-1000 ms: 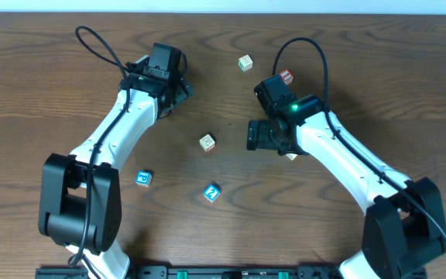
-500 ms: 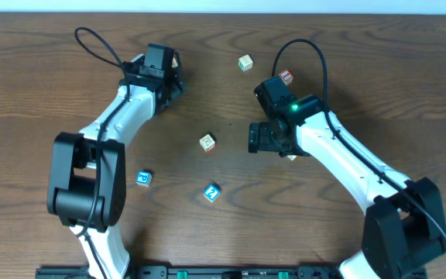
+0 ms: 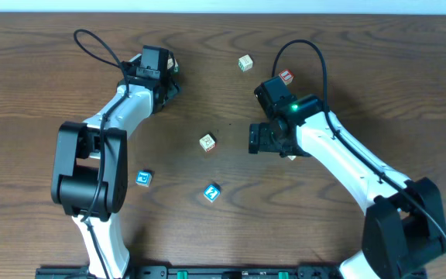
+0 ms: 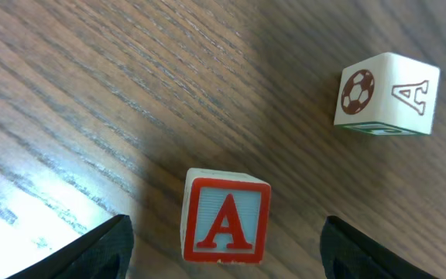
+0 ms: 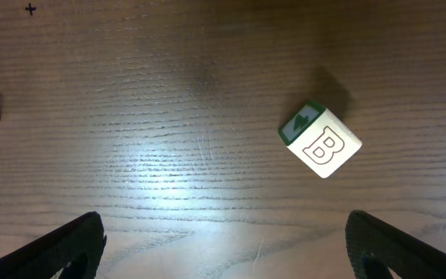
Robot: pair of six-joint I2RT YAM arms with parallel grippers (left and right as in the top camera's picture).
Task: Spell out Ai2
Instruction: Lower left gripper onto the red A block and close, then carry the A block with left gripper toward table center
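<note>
**Grippers and Ai2 cubes, as we find them**

We log the left gripper (image 4: 227,249) spread wide, the A cube (image 4: 227,215) between its fingertips, untouched, far left. The right gripper (image 5: 227,249) likewise wide, holding nothing. I cube (image 3: 286,77) far right; 2 cube (image 3: 212,192) near centre

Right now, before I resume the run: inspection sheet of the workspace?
Surface: dark wooden table, no spills seen.
Job's things: red A block sits on the table inside the left pincer, untouched; blue 2 block near the front; red-marked block by the right arm, letter unreadable.
Clutter: second blue block; centre pale block; far pale block; B block.
Pincers: left open; right pincer open, holding nothing.
Cables: left cable loops off its arm; right cable arcs past the red-marked block.
Surroundings: nothing seen.
</note>
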